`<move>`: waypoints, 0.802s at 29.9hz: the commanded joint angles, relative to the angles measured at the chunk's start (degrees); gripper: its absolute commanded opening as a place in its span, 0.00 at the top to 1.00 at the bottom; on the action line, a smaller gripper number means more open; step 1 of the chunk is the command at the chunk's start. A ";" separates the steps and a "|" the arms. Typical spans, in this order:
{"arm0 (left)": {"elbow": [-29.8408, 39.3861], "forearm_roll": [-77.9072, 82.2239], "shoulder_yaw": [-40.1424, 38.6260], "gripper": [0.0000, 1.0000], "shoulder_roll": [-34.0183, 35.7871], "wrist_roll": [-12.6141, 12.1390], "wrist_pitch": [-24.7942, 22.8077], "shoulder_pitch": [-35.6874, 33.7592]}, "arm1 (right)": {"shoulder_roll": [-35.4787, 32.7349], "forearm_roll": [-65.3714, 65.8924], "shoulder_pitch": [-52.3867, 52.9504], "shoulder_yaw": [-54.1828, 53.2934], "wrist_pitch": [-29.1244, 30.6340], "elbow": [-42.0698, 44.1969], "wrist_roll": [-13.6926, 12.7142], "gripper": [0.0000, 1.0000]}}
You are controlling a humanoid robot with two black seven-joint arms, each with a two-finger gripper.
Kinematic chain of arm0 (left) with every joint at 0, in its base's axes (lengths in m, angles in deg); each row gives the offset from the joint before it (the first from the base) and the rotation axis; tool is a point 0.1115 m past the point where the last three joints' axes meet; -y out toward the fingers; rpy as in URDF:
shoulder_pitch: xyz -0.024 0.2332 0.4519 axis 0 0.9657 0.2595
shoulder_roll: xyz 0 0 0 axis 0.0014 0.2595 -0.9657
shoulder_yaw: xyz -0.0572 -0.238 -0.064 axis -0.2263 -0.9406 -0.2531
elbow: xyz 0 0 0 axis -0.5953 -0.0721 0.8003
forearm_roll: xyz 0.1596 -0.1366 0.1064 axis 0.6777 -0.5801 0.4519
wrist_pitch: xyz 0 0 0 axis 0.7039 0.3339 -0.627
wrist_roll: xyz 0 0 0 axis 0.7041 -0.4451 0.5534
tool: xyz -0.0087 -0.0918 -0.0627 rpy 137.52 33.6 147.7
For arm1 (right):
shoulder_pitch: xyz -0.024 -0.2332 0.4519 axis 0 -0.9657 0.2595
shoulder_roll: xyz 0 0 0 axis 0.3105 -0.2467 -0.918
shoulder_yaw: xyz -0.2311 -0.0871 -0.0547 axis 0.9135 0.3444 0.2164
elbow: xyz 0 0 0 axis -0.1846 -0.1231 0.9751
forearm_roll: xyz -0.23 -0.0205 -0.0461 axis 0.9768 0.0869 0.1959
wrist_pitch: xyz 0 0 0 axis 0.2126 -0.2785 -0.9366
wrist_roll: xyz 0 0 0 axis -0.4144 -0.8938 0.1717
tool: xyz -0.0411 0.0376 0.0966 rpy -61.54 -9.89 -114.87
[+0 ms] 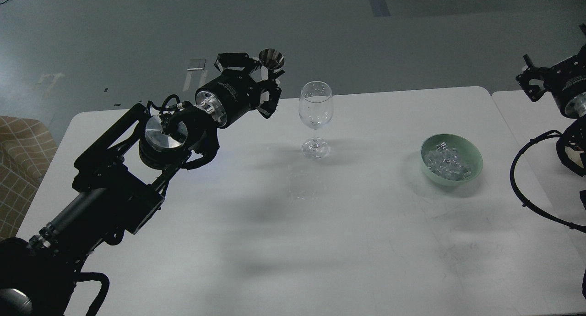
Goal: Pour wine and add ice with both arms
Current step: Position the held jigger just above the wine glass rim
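White table (348, 224), grey floor (137, 27), pale green bowl (475, 162) of colourless ice (446, 164), clear wine glass (315, 119), silver metal cup (271, 59), black silver-jointed arms (137, 178), tan checked fabric (23, 160) were shown.

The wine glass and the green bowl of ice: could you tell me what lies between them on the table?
Nothing. In the head view the stretch of white table between the wine glass and the green bowl of ice is bare.
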 commanded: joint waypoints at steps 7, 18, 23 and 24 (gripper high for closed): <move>-0.09 2.18 1.66 0.63 -0.28 -0.72 1.42 -1.42 | -0.41 0.01 -0.61 -0.18 0.00 -0.06 0.00 0.00; -0.17 2.18 2.55 0.64 0.25 -1.08 2.21 -3.26 | -0.58 0.01 -0.52 -0.26 0.08 -0.06 -0.09 0.00; -0.09 2.18 2.55 0.64 -0.01 -1.34 2.30 -3.35 | -0.50 0.01 -0.61 -0.26 0.17 0.03 -0.09 0.00; -0.17 2.18 2.55 0.64 -0.01 -1.43 2.30 -3.35 | -0.50 0.01 -0.61 -0.26 0.09 0.02 -0.09 0.00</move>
